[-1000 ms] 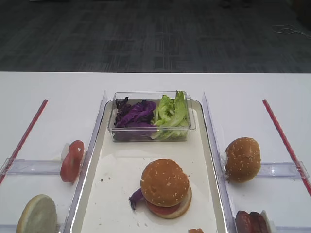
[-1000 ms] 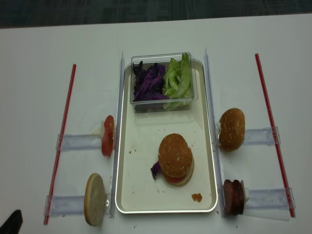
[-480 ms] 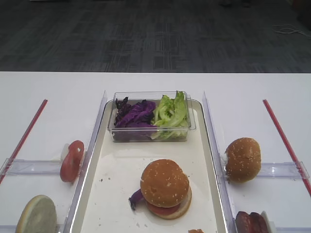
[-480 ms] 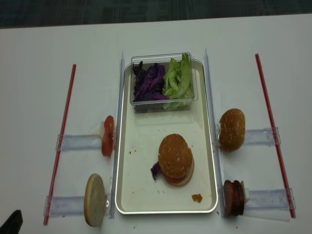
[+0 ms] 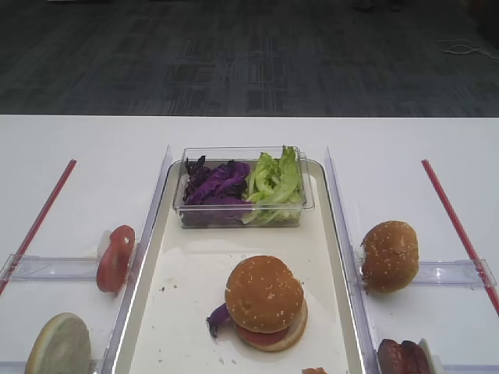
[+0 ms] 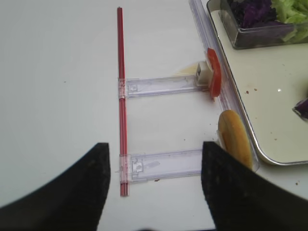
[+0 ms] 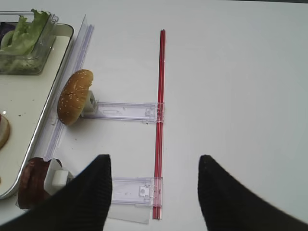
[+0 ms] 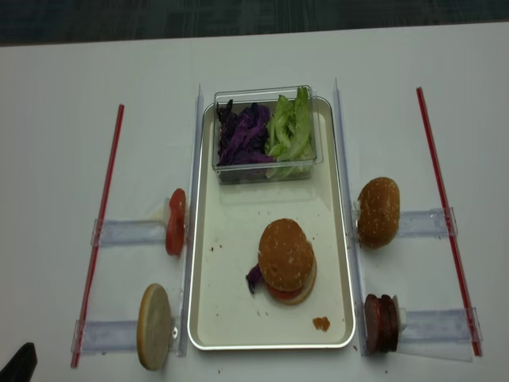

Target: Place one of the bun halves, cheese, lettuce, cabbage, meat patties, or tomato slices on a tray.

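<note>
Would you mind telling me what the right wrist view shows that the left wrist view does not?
Only the right wrist view shows the open right gripper, the sesame bun top standing on edge and the meat patties.

Only the left wrist view shows the open left gripper, the tomato slice, the pale bun disc and the purple cabbage.

Both show the tray, the lettuce in its clear tub, and a red rod.

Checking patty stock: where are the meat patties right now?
In the realsense view, the meat patties stand on edge right of the tray's near corner, below the spare sesame bun.
</note>
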`<state>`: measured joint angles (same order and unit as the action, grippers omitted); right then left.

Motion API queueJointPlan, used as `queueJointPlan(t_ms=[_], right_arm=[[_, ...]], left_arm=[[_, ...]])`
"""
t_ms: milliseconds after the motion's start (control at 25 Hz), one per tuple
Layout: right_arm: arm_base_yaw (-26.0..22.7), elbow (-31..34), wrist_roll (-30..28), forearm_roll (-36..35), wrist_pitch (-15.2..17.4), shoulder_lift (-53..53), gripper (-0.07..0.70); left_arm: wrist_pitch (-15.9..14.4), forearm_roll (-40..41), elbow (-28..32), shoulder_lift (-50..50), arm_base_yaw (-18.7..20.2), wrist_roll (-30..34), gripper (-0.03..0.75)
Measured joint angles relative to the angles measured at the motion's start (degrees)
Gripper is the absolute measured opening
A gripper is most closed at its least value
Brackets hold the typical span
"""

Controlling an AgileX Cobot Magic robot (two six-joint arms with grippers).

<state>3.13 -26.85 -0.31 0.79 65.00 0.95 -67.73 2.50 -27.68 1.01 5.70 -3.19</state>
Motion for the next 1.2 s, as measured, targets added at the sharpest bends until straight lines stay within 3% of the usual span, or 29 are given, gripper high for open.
queueJointPlan(t_ms=[1200], right_arm=[[0.0, 0.0, 0.0, 0.0, 0.0, 0.0, 0.421]], left_arm=[[0.0, 0.0, 0.0, 0.0, 0.0, 0.0, 0.396]])
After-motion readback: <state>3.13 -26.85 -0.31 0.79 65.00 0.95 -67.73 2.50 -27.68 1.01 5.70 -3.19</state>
